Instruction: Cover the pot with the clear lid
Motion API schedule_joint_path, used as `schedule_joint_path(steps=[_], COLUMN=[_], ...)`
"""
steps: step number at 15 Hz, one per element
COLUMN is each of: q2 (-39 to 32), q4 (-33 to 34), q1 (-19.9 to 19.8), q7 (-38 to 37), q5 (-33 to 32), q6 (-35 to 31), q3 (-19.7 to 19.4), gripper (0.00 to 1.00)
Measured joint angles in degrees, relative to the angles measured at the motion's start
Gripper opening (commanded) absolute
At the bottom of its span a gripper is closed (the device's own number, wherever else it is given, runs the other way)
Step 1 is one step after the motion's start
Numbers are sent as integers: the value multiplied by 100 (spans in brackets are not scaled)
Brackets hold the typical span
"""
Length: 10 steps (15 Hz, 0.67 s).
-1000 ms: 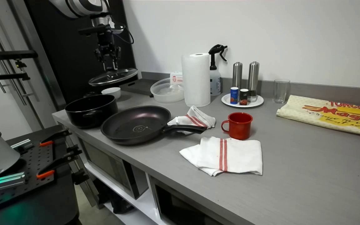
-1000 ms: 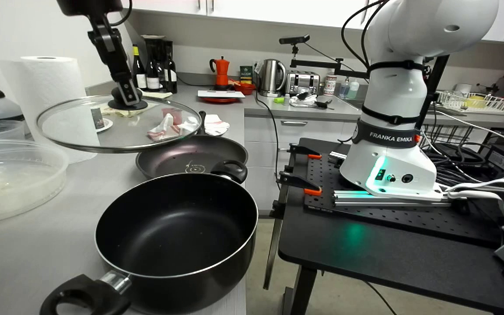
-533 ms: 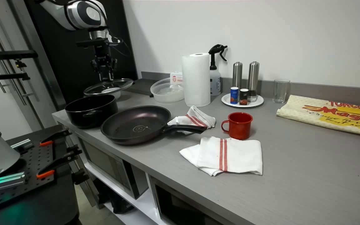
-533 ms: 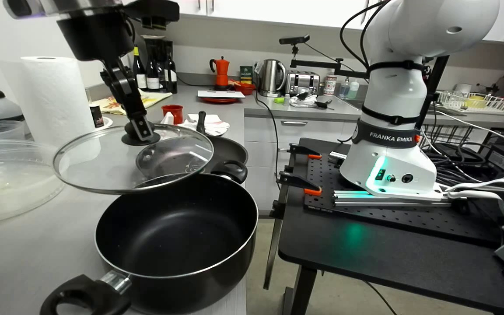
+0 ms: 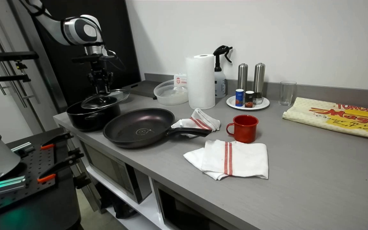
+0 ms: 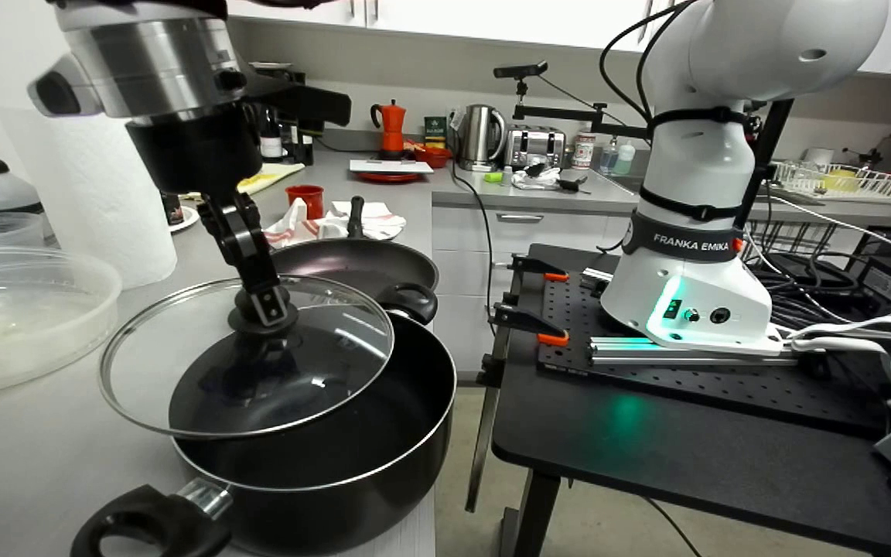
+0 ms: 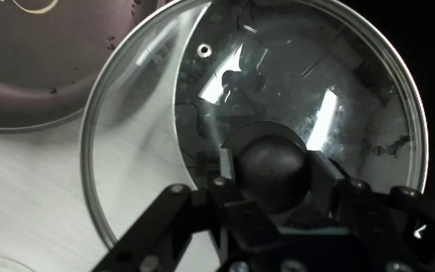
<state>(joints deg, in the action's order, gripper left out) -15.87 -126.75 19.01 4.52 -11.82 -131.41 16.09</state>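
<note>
Gray counter (image 5: 315, 185) ran along a pale wall (image 5: 283, 32), kitchen stuff bunched toward the back. Pot (image 6: 407, 487) sat near the counter's edge, lower middle in an exterior view, frying pan (image 5: 136, 127) just beside it; presumably put there to be within the arm's reach. Clear lid (image 6: 248, 379) hung over the pot, off-centre: its left part overhung the counter, so the right side of the pot's mouth showed uncovered. Wrist view agreed: pot rim ran as an arc behind the glass, a strip of counter left of it.

Gripper (image 7: 275, 167) was clamped on the lid's knob (image 7: 272, 162), fingers (image 7: 227, 164) on both sides, parted only by the knob's thickness, nothing else held. Sensible hold: knob stood mid-lid, so weight was probably balanced and fingers were off the rim that had to seat. Lid looked slightly tilted; whether its edge touched the pot, couldn't tell.

Judged step: lining up, seating and release not yet done. Next move likely called for a shift toward frame right in an exterior view, then a level lowering. Main risk: one edge dropping inside the pot. Plastic container (image 6: 90, 333), frame left, seemed out of the way.
</note>
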Motion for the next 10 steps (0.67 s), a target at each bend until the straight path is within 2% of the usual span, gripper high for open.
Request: schedule_joint_path(steps=[10], q2=[-57], q4=[-6], q1=[370], q7=[-922], q5=[-15], q6=[-115], q3=[22], gripper=[25])
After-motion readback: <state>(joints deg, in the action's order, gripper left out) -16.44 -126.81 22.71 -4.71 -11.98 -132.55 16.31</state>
